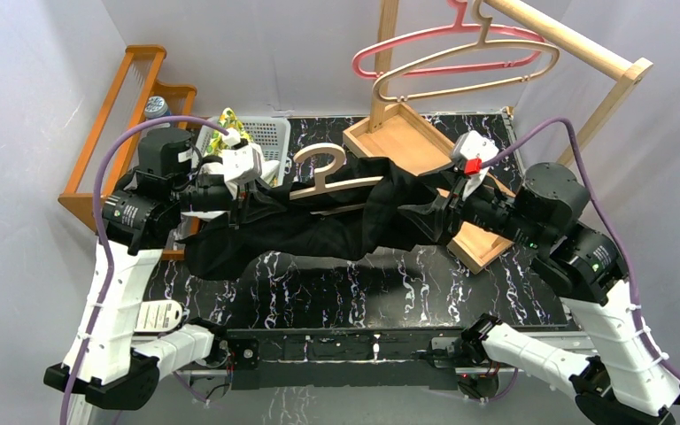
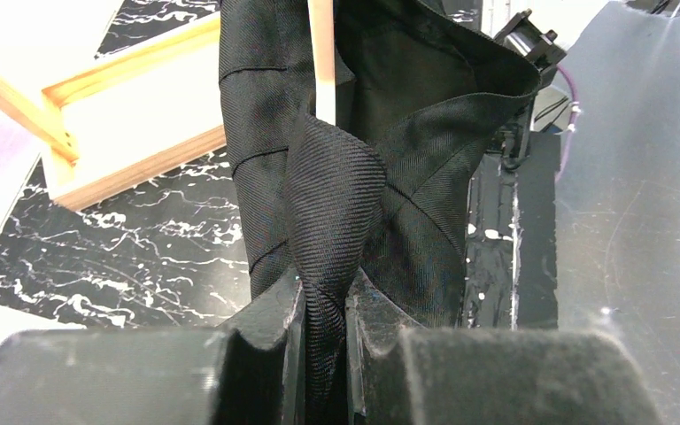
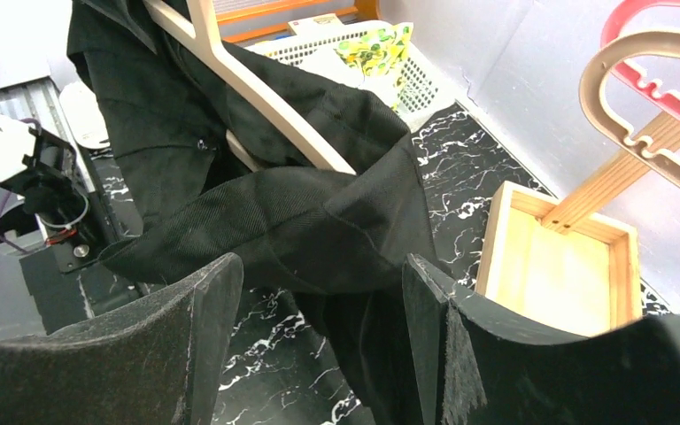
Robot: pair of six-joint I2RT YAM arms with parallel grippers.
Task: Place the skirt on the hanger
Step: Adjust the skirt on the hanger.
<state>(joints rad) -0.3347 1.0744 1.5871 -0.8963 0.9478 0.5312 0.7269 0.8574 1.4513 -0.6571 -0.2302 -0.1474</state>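
The black skirt (image 1: 319,226) hangs stretched above the marble tabletop between my two arms. A pale wooden hanger (image 1: 328,173) is partly inside it, hook pointing to the back; its arm (image 3: 257,88) passes through the cloth. My left gripper (image 2: 326,305) is shut on a bunched fold of the skirt (image 2: 336,195) at its left end (image 1: 252,190). At the skirt's right end my right gripper (image 3: 323,292) stands open, fingers wide apart. The skirt (image 3: 301,221) hangs just beyond the fingertips and is not clamped.
A wooden rack (image 1: 584,44) at the back right carries a pink hanger (image 1: 447,44) and a beige hanger (image 1: 469,71); its box base (image 1: 407,142) sits beside my right gripper. A white basket (image 1: 266,137) and an orange wooden stand (image 1: 115,115) are at the back left.
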